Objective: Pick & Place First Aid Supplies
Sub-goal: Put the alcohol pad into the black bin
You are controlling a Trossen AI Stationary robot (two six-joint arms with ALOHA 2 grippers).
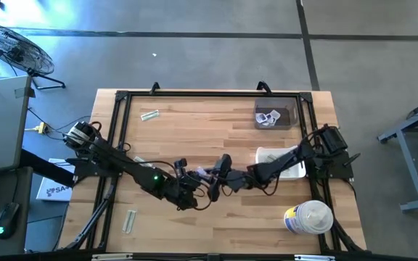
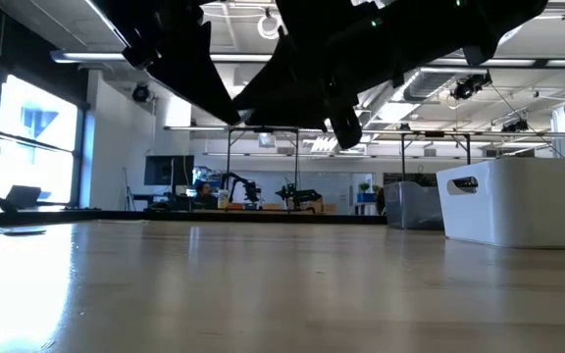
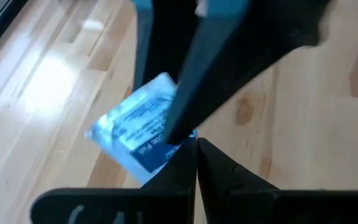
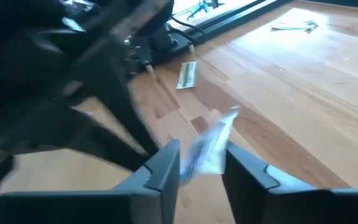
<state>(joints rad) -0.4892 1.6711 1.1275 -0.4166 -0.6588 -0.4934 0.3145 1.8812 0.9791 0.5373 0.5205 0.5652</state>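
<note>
Mid-frame above the tabletop [image 1: 216, 138], the left gripper [image 3: 194, 163], fingers clenched on a white sachet [image 3: 138, 127], meets the right gripper [image 4: 201, 163], whose parted fingers straddle that sachet.

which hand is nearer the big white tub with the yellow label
Right. The right hand is mid-table, with the tub off to its right near the front edge. The left hand sits just beyond it, slightly farther from the tub.

Robotics lab, open-plan hall. Wooden table [image 1: 216, 145] with black frame, standing on bare concrete floor [image 1: 194, 51]. Beyond the table: ceiling strip lights [image 2: 116, 25], exposed ducts, tall windows [image 2: 27, 137], further robot arms [image 2: 238, 186] on benches. Beside the table: floor fan [image 1: 9, 45], computer mouse [image 1: 4, 220].
</note>
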